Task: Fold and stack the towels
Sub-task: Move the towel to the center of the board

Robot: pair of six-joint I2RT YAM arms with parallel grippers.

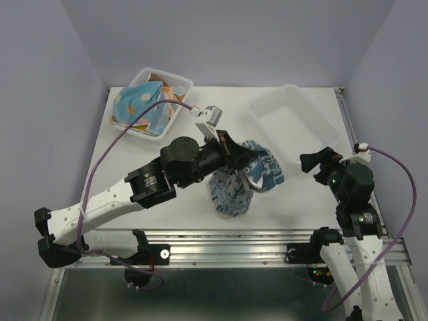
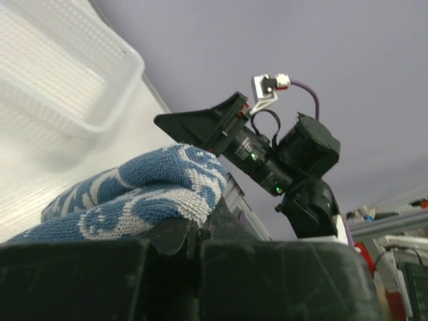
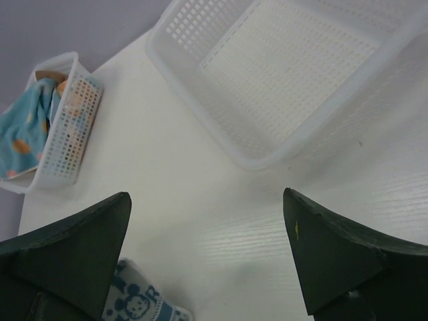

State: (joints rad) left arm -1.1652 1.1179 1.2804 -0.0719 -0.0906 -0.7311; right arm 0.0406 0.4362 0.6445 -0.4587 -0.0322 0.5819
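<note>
My left gripper is shut on the white towel with blue print and holds it up over the middle of the table, the cloth hanging down to the surface. In the left wrist view the towel bulges over the closed jaws. A corner of it shows in the right wrist view. My right gripper is open and empty, to the right of the towel, its fingers wide apart above bare table. A light blue towel with orange dots lies in the far-left basket with other cloths.
A clear mesh basket holding towels stands at the far left; it also shows in the right wrist view. A second, empty mesh basket stands at the far right, seen too in the right wrist view and left wrist view.
</note>
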